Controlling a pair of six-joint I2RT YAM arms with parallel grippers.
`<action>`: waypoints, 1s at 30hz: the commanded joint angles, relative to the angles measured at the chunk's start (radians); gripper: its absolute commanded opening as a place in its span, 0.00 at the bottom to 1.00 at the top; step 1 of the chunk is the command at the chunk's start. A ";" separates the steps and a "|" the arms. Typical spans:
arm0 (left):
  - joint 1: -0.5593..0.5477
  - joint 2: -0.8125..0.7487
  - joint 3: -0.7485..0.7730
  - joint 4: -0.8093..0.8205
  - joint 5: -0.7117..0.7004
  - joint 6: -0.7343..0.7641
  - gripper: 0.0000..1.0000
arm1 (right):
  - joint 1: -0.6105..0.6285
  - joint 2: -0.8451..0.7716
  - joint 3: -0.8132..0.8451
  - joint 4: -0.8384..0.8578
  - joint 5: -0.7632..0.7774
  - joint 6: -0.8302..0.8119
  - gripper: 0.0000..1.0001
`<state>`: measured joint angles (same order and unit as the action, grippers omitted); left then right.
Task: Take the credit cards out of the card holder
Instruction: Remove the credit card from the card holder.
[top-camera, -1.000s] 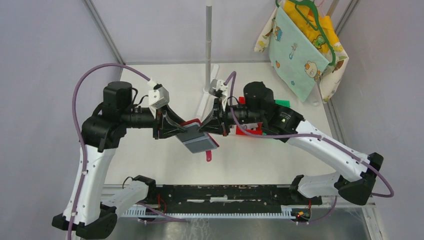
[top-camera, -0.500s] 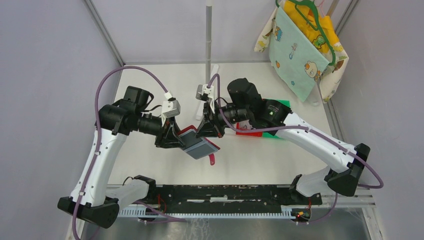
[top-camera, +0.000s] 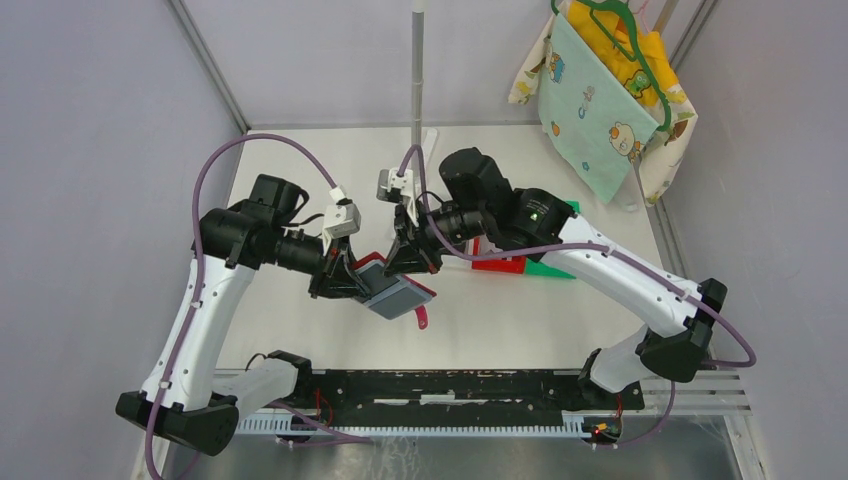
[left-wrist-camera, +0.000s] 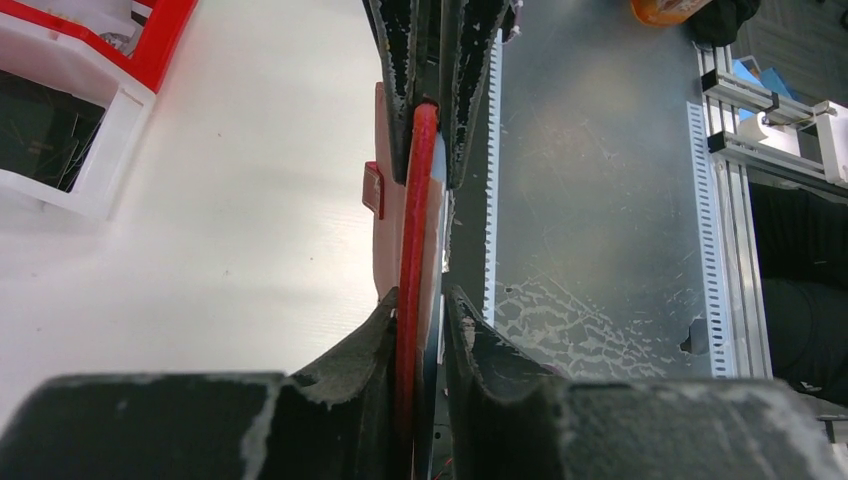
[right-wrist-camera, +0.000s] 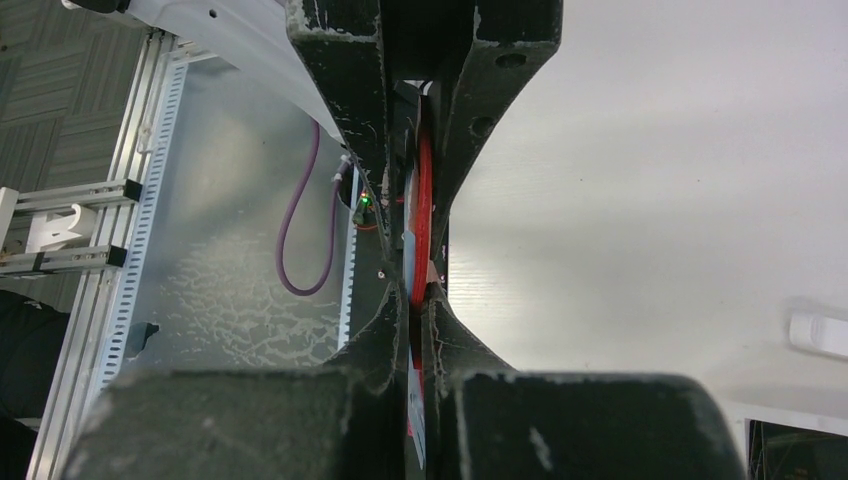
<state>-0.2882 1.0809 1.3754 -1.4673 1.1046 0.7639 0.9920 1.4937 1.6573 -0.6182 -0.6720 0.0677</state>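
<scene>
The red card holder (top-camera: 372, 259) hangs in the air over the middle of the table, held from both sides. Its grey-blue face (top-camera: 397, 296) looks up at the top camera, and a red flap (top-camera: 421, 318) dangles below it. My left gripper (top-camera: 350, 281) is shut on its left end; in the left wrist view the red edge (left-wrist-camera: 415, 200) runs between the jaws with a thin grey-blue credit card (left-wrist-camera: 438, 265) against it. My right gripper (top-camera: 408, 263) is shut on the back edge near the middle, where the holder's red edge (right-wrist-camera: 424, 190) and a pale card edge (right-wrist-camera: 408, 225) show.
A red plastic bin (top-camera: 497, 263) and a green item (top-camera: 555, 270) lie under the right arm. A thin pole (top-camera: 417, 90) stands at the back centre, with patterned cloths (top-camera: 600, 95) on a hanger at the back right. A black rail (top-camera: 430, 385) runs along the near edge.
The left arm swung in and its jaws narrowed onto the holder. The right gripper shifted left with it. The holder stayed in the air between them, slightly lower.
</scene>
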 joint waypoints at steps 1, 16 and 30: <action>-0.002 -0.002 0.035 0.002 0.068 0.045 0.27 | 0.016 0.009 0.058 0.024 0.010 -0.035 0.00; -0.003 -0.009 0.040 0.029 0.080 0.024 0.37 | 0.042 0.029 0.094 -0.051 0.049 -0.095 0.00; -0.002 -0.141 -0.030 0.503 0.094 -0.462 0.02 | 0.033 -0.209 -0.299 0.490 0.067 0.109 0.75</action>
<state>-0.2882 0.9947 1.3411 -1.2301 1.1126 0.5480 1.0313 1.4292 1.5303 -0.4843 -0.6159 0.0620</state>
